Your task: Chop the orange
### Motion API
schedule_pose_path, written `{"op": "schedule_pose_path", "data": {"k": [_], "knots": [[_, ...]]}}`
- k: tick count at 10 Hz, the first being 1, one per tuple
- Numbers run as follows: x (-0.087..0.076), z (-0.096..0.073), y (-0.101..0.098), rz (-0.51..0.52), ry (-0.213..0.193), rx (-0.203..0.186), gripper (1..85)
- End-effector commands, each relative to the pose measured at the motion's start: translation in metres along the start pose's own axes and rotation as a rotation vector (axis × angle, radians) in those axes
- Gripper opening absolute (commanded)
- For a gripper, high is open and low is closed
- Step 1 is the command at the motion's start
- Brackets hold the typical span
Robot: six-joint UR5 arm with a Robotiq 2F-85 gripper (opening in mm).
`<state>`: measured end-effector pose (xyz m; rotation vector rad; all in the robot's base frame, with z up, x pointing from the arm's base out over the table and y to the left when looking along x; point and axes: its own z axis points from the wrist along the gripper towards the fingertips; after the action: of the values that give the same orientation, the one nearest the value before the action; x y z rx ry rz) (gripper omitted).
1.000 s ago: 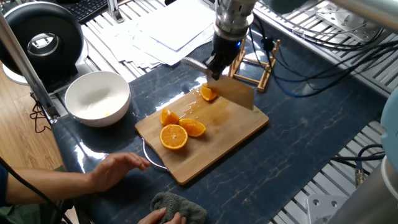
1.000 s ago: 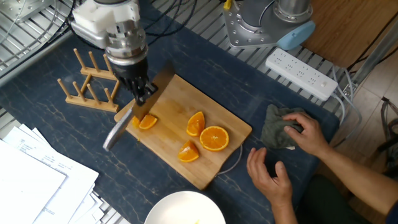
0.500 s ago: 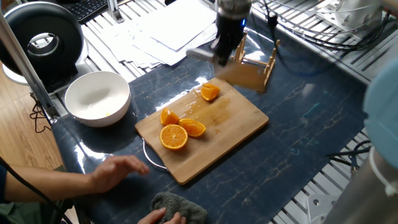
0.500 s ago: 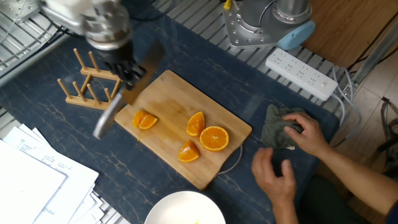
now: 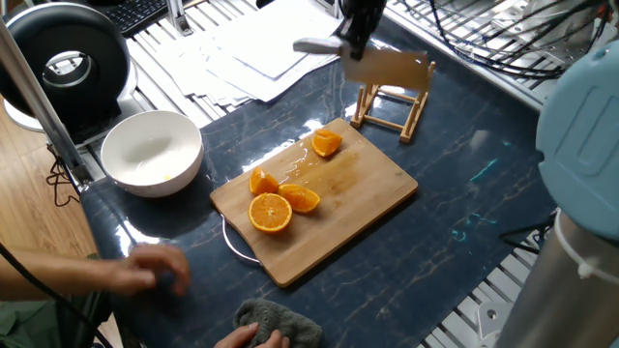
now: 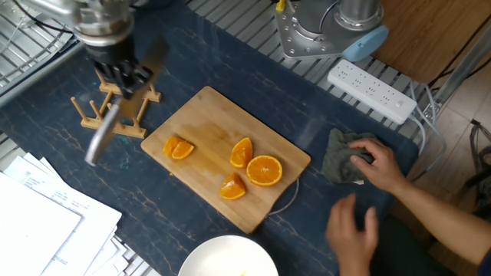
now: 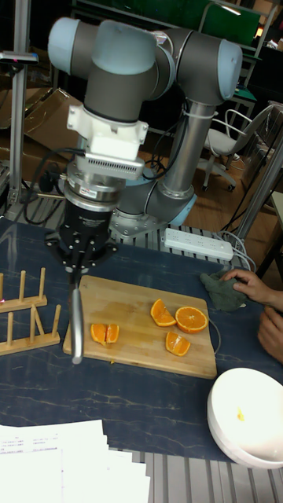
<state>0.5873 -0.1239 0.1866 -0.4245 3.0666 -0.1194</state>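
The orange (image 5: 326, 143) (image 6: 179, 147) (image 7: 104, 333) is a small wedge at the end of the wooden cutting board (image 5: 360, 188) (image 6: 207, 123) nearest the rack, and it lies split into two pieces side by side. My gripper (image 5: 356, 27) (image 6: 123, 67) (image 7: 79, 253) is shut on a knife (image 5: 385, 68) (image 6: 102, 136) (image 7: 76, 326). It holds the knife in the air off the board's end, over the wooden rack (image 5: 392, 104) (image 6: 107, 109). The blade touches no fruit.
Two more wedges (image 6: 242, 151) (image 6: 233, 186) and a round orange half (image 5: 271, 213) (image 6: 265, 170) lie on the board. A white bowl (image 5: 152, 152) stands nearby. A person's hands (image 6: 380, 165) and a grey cloth (image 6: 340, 159) are at the table edge. Papers (image 5: 261, 43) and a power strip (image 6: 376, 88) lie beyond.
My gripper lifted the knife off the orange wedge and carried it away from the board to over the rack. The person's free hand drew back.
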Motion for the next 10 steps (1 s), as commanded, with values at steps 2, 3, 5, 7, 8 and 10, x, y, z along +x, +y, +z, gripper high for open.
{"op": "schedule_pose_path", "data": {"k": [2, 3, 5, 7, 8, 10], "knots": [[-0.003, 0.008, -0.045, -0.118, -0.048, 0.053, 1.0], [0.001, 0.018, -0.047, -0.13, -0.05, 0.029, 1.0], [0.015, 0.03, -0.028, -0.083, -0.025, -0.076, 1.0], [0.02, 0.027, -0.015, -0.061, -0.011, -0.116, 1.0], [0.02, 0.028, -0.021, -0.079, -0.015, -0.095, 1.0], [0.017, 0.038, -0.031, -0.102, -0.032, -0.072, 1.0]]}}
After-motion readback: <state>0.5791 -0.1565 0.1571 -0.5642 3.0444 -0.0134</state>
